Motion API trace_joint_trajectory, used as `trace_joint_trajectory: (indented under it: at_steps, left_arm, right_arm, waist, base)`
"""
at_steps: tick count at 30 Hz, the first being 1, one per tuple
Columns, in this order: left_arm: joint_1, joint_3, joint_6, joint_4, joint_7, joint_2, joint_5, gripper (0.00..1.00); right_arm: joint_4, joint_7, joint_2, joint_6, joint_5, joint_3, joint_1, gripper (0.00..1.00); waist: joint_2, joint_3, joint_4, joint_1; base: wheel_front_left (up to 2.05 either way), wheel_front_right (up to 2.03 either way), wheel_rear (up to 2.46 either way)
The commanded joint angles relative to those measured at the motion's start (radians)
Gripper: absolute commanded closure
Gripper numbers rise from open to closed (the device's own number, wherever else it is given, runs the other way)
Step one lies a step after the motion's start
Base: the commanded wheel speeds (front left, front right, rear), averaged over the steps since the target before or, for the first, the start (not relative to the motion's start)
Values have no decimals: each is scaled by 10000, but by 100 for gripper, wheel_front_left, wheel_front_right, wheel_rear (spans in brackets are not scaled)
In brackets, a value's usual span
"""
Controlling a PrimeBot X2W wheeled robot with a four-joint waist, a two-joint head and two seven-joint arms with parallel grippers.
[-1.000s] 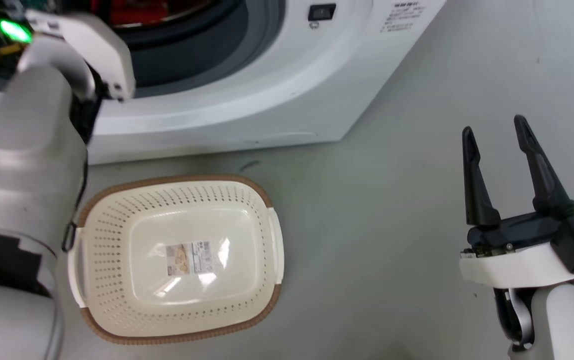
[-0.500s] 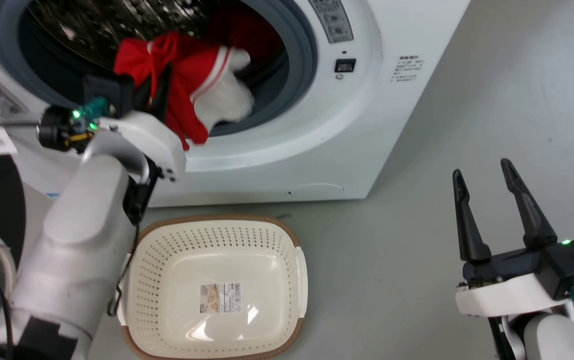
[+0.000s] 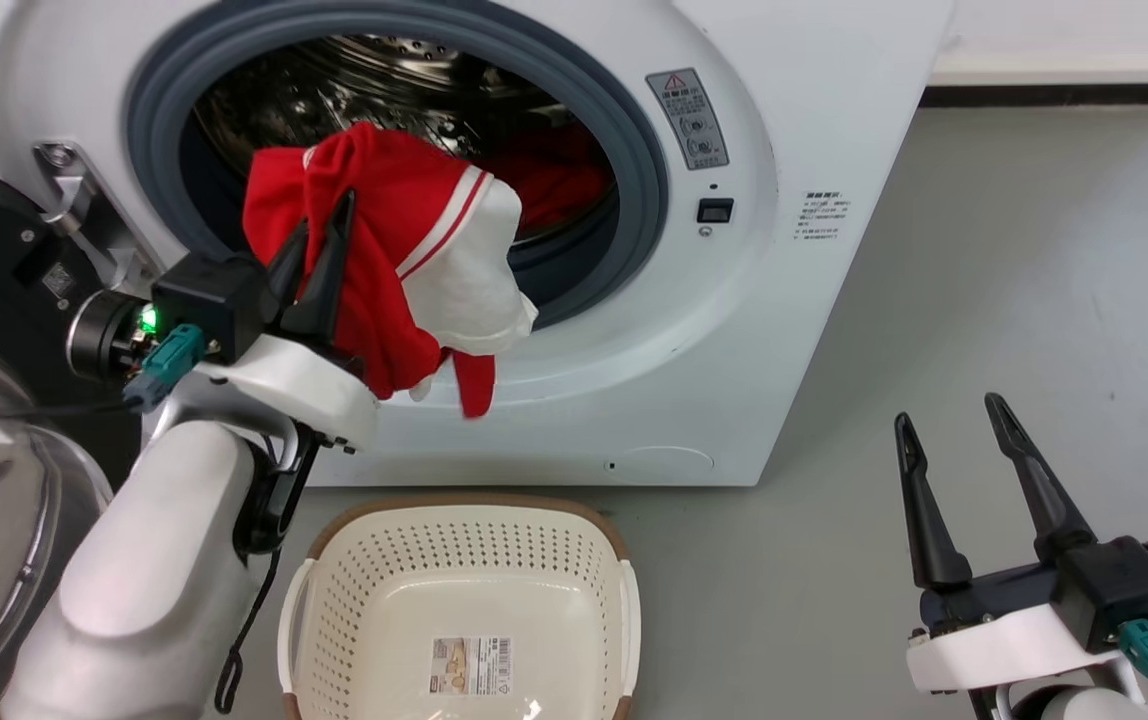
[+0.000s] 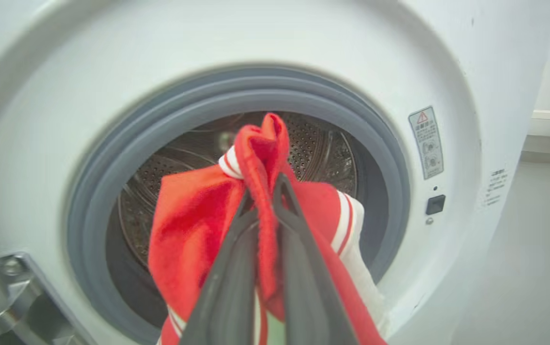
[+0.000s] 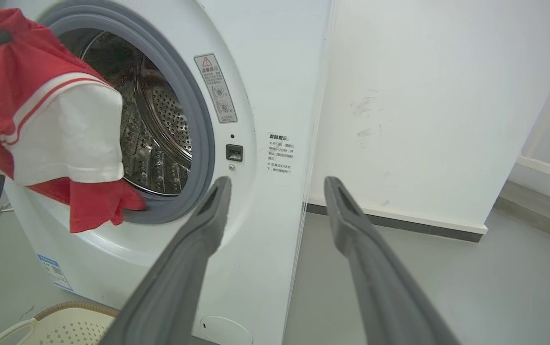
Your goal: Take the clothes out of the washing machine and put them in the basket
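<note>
Basket (image 3: pixel 384 560): your head view puts it on the floor before the washing machine (image 3: pixel 784 300).
Right gripper (image 3: pixel 948 408): fingers spread wide, holding nothing, low at your right.
Left gripper (image 4: pixel 263 189): your wrist view shows it pinching the jersey (image 4: pixel 189 230) at the opening, forearm angled up.
Drum (image 3: pixel 384 90): your head view shows plain red cloth (image 3: pixel 554 175) inside.

The basket (image 3: pixel 464 555) runs off the bottom edge, the jersey (image 3: pixel 384 250) hides most of the red cloth (image 3: pixel 554 180) behind it, and print on the warning sticker (image 3: pixel 689 120) is too small to read.
</note>
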Motion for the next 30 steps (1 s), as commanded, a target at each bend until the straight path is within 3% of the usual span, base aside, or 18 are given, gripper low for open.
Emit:
trace_joint_trajectory:
  at_steps: [1, 9, 18, 25, 30]
  left_arm:
    - [249, 37, 135, -461, 95, 110, 46, 100]
    - [1190, 93, 839, -3342, 870, 832, 277, 100]
    - [2063, 98, 1358, -5279, 1431, 1328, 439, 100]
    - [2947, -289, 1425, -5440, 1632, 1329, 298, 100]
    - [3545, -883, 1111, -4599, 1569, 1075, 84, 100]
  right_arm:
    - [17, -24, 17, -7, 34, -6, 140, 0]
    - [68, -24, 17, -7, 126, -8, 349, 0]
    - [90, -24, 17, -7, 175, -44, 365, 0]
    - [51, -24, 17, -7, 198, -47, 105, 0]
    - [-65, -24, 17, -7, 178, -56, -149, 0]
  waist:
    - [-1, -125, 58, 2]
    - [-1, -340, 110, 2]
    - [-1, -322, 119, 2]
    - [-1, -50, 56, 2]
    - [-1, 410, -70, 2]
  base:
    - [0, 0, 0]
    - [0, 0, 0]
    - [0, 0, 0]
    - [0, 0, 0]
    - [0, 0, 0]
